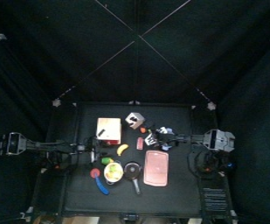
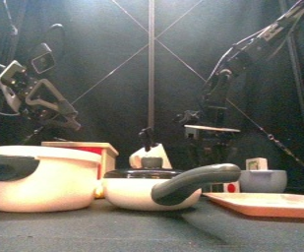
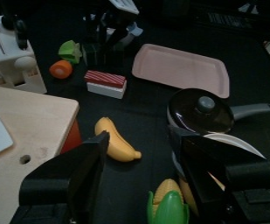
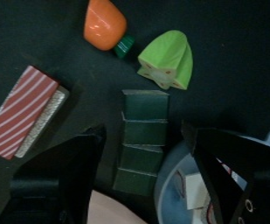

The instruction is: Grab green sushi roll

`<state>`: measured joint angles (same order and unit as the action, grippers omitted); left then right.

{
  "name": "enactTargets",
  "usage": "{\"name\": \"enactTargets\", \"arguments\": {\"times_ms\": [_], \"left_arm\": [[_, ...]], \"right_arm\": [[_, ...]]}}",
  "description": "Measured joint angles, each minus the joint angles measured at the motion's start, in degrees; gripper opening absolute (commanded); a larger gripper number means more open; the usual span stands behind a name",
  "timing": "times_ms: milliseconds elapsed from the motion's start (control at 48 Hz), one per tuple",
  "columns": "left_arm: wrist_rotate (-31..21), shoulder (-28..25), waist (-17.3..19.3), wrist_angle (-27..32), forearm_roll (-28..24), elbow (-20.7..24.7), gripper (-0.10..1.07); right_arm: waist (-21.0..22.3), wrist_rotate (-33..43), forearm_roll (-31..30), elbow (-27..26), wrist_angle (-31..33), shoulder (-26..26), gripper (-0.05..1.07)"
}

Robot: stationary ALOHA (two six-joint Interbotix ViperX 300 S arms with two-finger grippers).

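Nearest the tabletop's front edge stand a cream pot (image 2: pixel 42 177) at the left and a lidded saucepan (image 2: pixel 152 185) with a grey handle beside it. A pink tray (image 2: pixel 266 204) lies flat toward the front right corner. In the left wrist view the same tray (image 3: pixel 182 68) and the saucepan (image 3: pixel 207 109) lie well apart from a banana (image 3: pixel 117 140), with an ear of corn (image 3: pixel 169 203) just beside the left gripper (image 3: pixel 140 179). That gripper's jaws stand apart with nothing between them.

Further back, a wooden box (image 1: pixel 107 129) sits toward the left edge, and a red-and-white striped sushi piece (image 3: pixel 106 82) lies beyond the banana.

The green sushi roll (image 4: pixel 141 140), a row of dark green segments, lies flat on the tabletop near the middle, directly beneath the right gripper (image 4: pixel 143 171). Its jaws are spread wide, one on each side of the roll, and whether they touch it cannot be told; the roll is not gripped. Just beside one end of the roll lies a lime-green wedge-shaped piece (image 4: pixel 169 57), then an orange piece (image 4: pixel 103 22). The striped sushi piece (image 4: pixel 23 111) lies near the roll's side, apart from it.

The left arm (image 1: pixel 38 146) hangs over the left edge.
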<state>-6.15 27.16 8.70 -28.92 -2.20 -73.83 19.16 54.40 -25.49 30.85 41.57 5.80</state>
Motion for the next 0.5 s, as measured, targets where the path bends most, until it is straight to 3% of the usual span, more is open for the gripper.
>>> {"name": "enactTargets", "arguments": {"times_ms": [500], "left_arm": [[0.0,0.0,0.0,0.0,0.0,0.1,0.92]], "right_arm": [[0.4,0.2,0.1,0.3,-3.5,2.5,0.93]]}}
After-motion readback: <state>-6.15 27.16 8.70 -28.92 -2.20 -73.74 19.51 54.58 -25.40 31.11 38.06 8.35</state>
